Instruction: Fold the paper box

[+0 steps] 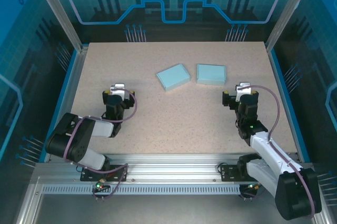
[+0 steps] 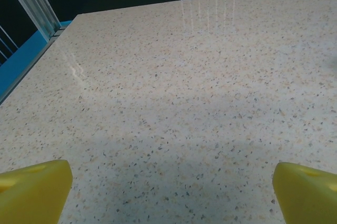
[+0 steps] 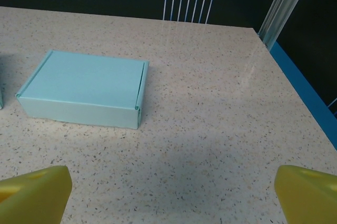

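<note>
At the far middle of the speckled tabletop (image 1: 158, 124) we've got two pale blue paper boxes lying flat, just beside each other: the left box (image 1: 173, 77) skewed, the right box (image 1: 211, 74) squarer. They look like light, thin card that creases easily, so we'd pinch an edge gently. The left claw (image 1: 118, 90) and right claw (image 1: 243, 89) both gape wide, holding nothing. We judge the smooth tabletop slippery, and there's ample room around the boxes.
</note>
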Available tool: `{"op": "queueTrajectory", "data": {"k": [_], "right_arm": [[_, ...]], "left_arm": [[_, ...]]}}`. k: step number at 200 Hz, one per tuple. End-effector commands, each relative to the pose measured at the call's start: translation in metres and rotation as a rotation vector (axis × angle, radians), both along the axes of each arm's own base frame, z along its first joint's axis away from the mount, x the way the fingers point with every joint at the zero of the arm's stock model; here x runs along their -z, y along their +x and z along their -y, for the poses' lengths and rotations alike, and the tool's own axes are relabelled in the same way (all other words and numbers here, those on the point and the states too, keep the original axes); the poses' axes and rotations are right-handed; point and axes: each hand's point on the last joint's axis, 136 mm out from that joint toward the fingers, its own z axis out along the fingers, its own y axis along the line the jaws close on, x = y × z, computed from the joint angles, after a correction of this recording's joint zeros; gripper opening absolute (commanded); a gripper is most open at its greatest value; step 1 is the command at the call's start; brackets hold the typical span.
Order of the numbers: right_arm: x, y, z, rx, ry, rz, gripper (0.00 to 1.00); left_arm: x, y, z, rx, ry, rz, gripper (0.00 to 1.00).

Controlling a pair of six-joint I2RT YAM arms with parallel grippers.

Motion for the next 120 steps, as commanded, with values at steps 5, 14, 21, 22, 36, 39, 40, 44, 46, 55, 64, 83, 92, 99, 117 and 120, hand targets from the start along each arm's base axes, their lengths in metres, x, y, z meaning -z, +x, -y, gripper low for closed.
{"op": "queueTrajectory", "data": {"k": [5,14,21,22,36,39,40,44,46,55,64,83,92,99,117,120], "right_arm": [[-0.002,0.005,0.002,-0.015,0.003,0.037,1.0],[0.001,0.006,0.002,-0.018,0.004,0.032,1.0],[0.003,0.007,0.002,-0.019,0.006,0.03,1.0],[0.003,0.007,0.002,-0.019,0.006,0.03,1.0],[0.007,0.009,0.001,-0.024,0.004,0.023,1.0],[0.008,0.009,0.001,-0.024,0.002,0.021,1.0],[0.008,0.009,0.002,-0.024,0.002,0.021,1.0],[0.01,0.009,0.001,-0.026,-0.001,0.017,1.0],[0.01,0.01,0.001,-0.027,-0.003,0.016,1.0],[0.012,0.011,0.0,-0.036,-0.013,0.018,1.0],[0.014,0.012,0.0,-0.042,-0.021,0.022,1.0],[0.014,0.015,-0.004,-0.071,-0.029,0.039,1.0],[0.016,0.018,-0.006,-0.088,-0.03,0.042,1.0],[0.017,0.02,-0.007,-0.101,-0.031,0.044,1.0],[0.021,0.026,-0.011,-0.137,-0.036,0.044,1.0],[0.023,0.027,-0.012,-0.141,-0.036,0.041,1.0]], "left_arm": [[-0.015,0.003,-0.006,0.04,-0.097,0.101,0.99],[-0.005,0.006,-0.007,0.064,-0.133,0.075,0.99],[-0.006,0.013,-0.006,0.077,-0.118,0.085,0.99],[-0.004,0.013,-0.006,0.078,-0.117,0.079,0.99],[0.002,0.016,0.004,0.14,-0.148,-0.001,0.99],[0.001,0.018,0.004,0.148,-0.153,0.006,0.99],[0.001,0.018,0.004,0.15,-0.155,0.006,0.99],[0.001,0.019,0.002,0.147,-0.164,0.006,0.99],[0.003,0.019,0.001,0.143,-0.169,-0.004,0.99],[0.004,0.022,-0.003,0.127,-0.188,-0.023,0.99],[0.004,0.023,-0.007,0.128,-0.214,-0.03,0.99],[0.004,0.023,-0.008,0.129,-0.221,-0.028,0.99],[0.004,0.023,-0.008,0.13,-0.221,-0.027,0.99],[0.004,0.023,-0.008,0.129,-0.222,-0.029,0.99],[0.004,0.023,-0.008,0.13,-0.222,-0.029,0.99],[0.003,0.023,-0.008,0.13,-0.221,-0.026,0.99]]}}
